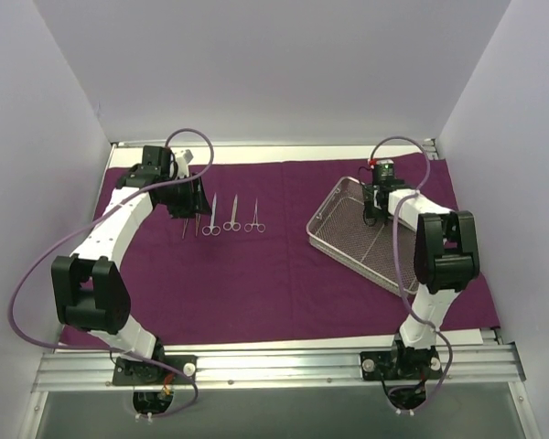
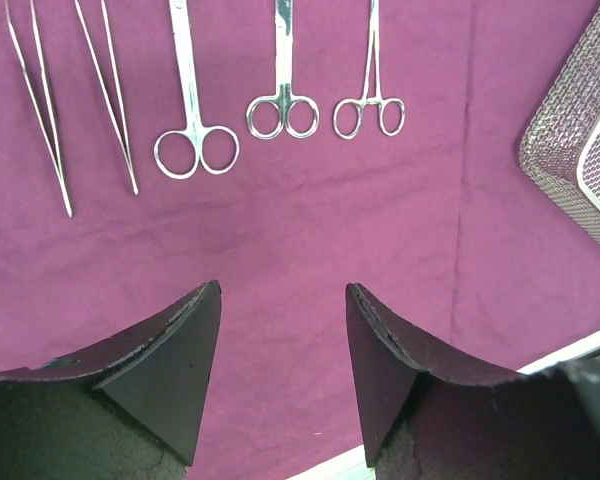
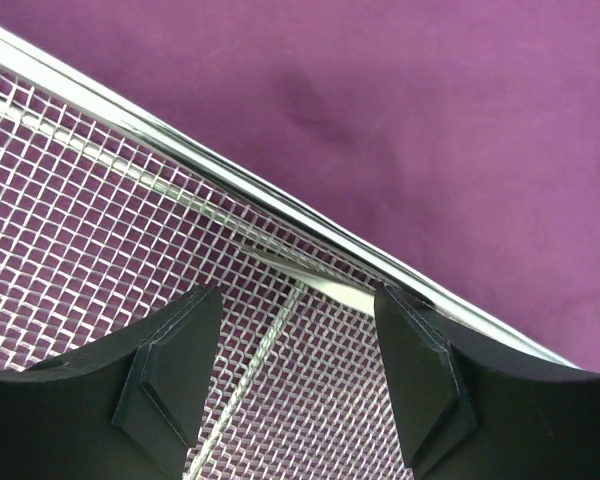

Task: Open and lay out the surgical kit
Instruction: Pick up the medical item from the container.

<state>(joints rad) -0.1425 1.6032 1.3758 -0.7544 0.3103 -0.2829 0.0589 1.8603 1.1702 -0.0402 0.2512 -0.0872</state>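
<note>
The dark purple cloth wrap lies spread flat over the table. On it, in a row, lie two tweezers and three scissor-handled instruments, seen from above as a line. My left gripper hovers just beside the tweezers' end of the row, open and empty. The silver wire-mesh tray sits tilted on the cloth at the right. My right gripper stands open over the tray's mesh floor close to its far rim, holding nothing; from above it shows inside the tray.
White walls close in the table on the left, back and right. An aluminium rail runs along the near edge with both arm bases on it. The tray's corner shows at the right of the left wrist view.
</note>
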